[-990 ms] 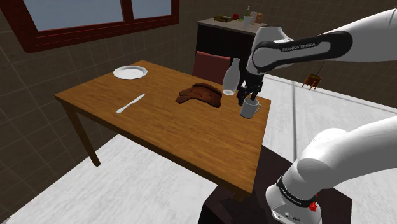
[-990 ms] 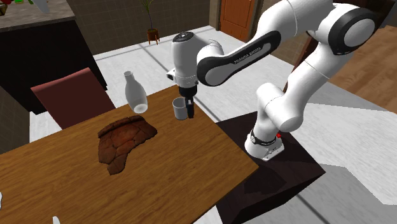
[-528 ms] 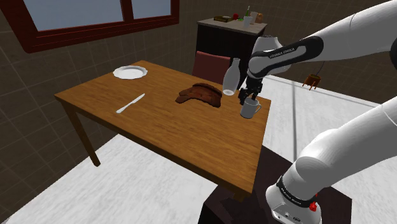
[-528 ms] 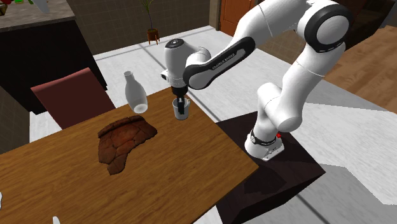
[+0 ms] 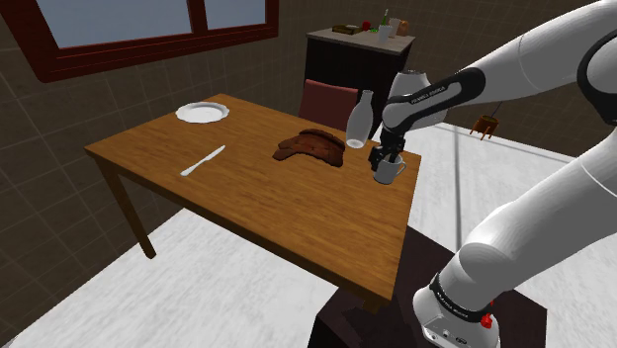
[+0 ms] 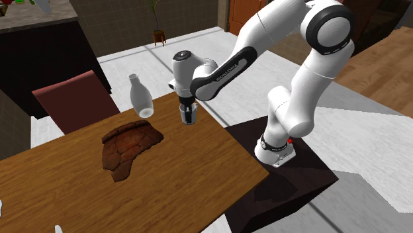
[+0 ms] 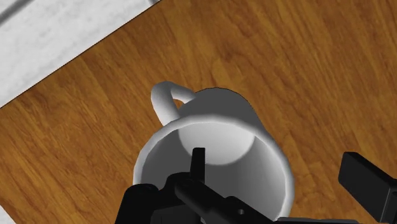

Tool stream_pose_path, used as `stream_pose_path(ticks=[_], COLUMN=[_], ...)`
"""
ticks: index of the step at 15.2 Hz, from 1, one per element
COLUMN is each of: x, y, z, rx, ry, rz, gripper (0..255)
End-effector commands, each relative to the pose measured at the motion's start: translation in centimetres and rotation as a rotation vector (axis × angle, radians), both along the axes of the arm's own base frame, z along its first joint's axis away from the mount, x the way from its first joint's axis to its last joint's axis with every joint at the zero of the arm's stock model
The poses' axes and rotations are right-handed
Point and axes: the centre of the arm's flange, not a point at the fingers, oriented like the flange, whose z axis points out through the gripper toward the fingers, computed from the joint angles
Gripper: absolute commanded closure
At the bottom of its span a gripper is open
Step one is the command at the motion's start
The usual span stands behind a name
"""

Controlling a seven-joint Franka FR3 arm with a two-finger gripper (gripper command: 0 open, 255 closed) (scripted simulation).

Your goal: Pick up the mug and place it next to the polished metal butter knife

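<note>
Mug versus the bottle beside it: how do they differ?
The mug is short and wide-mouthed; the bottle is taller with a narrow neck. The mug has a handle; the bottle has none. The gripper is down over the mug, while the bottle stands free. Both are white and upright on the table.

In the shoulder view the gripper (image 5: 386, 163) hides the rim of the mug (image 5: 394, 176). In the second exterior view the edge cuts off the plate (image 6: 1, 208) at eight o'clock and the butter knife (image 6: 59, 229) at seven. Back in the shoulder view, the clutter (image 5: 388, 26) atop the cabinet (image 5: 341, 61) at one o'clock is too small to name.
</note>
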Motion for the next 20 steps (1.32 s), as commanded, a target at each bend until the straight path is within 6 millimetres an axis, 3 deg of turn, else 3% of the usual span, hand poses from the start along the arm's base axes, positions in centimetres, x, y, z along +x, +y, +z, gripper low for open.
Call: stream_pose_path(ticks=[1, 7, 8, 17, 20], x=[0.0, 0.0, 0.0, 0.0, 0.0], y=[0.0, 0.0, 0.0, 0.0, 0.0], z=[-0.4, -0.4, -0.4, -0.4, 1.2], rx=[0.000, 0.000, 0.000, 0.000, 0.000], ry=[-0.001, 0.000, 0.000, -0.001, -0.001], rz=[0.000, 0.000, 0.000, 0.000, 0.000], gripper=[0, 0, 255, 255, 255])
